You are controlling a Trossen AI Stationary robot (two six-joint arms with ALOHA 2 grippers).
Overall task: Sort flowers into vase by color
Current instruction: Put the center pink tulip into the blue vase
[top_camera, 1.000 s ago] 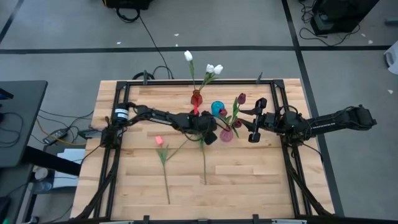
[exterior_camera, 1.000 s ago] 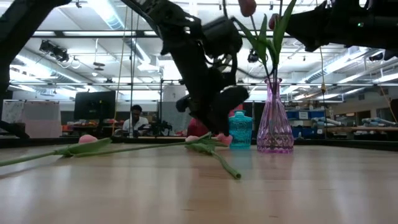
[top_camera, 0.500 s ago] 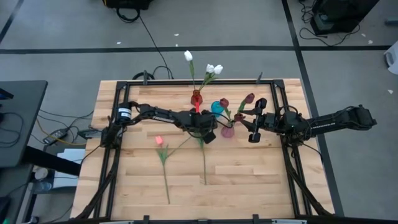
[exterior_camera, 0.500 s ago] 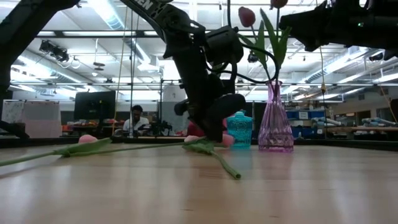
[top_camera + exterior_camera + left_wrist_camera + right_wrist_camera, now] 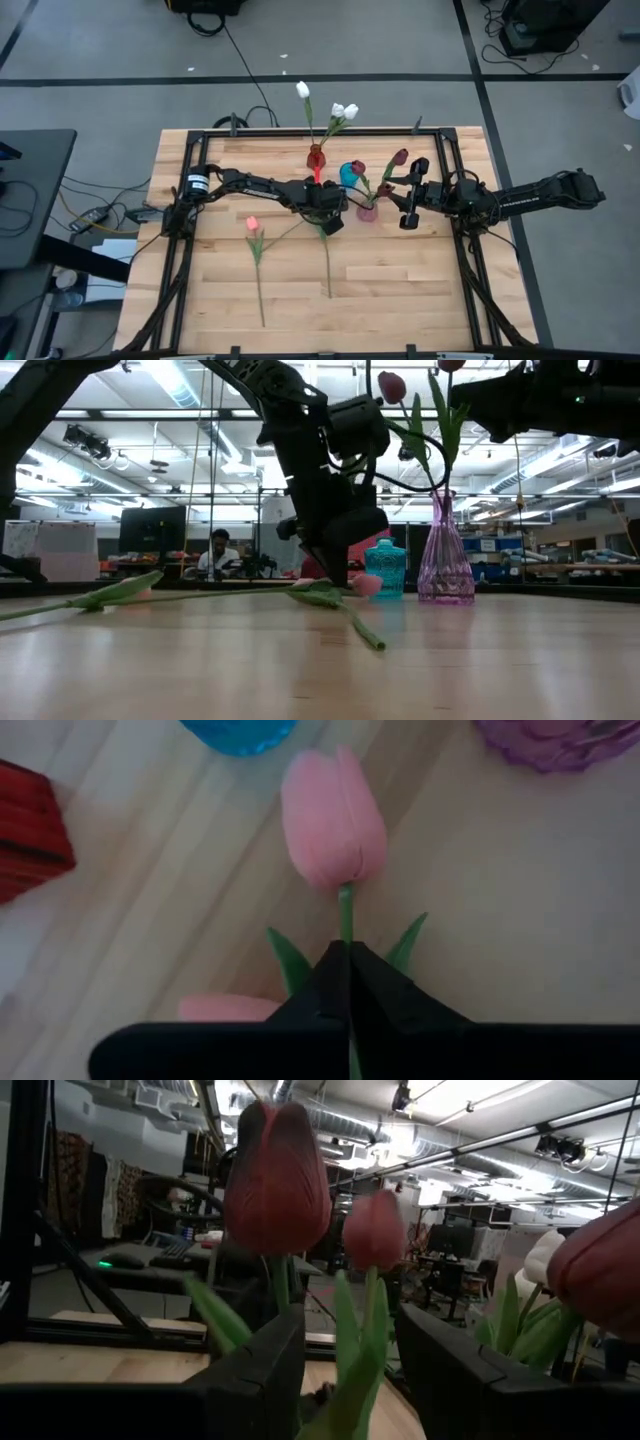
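Pink is seen on the tulip head [image 5: 334,817], green on its stem [image 5: 345,915]; a blue vase [image 5: 349,173], red vase [image 5: 316,158] and pale wooden tabletop [image 5: 400,280] are shown.

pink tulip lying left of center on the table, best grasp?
Take the pink tulip by its thin stem, likely partway down, clear of the head. It lies flat along the table, so come straight down from above, fingers straddling the stem crosswise.

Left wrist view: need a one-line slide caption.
Left gripper shut on the stem of a pink tulip lying on the wooden table, near the blue vase.
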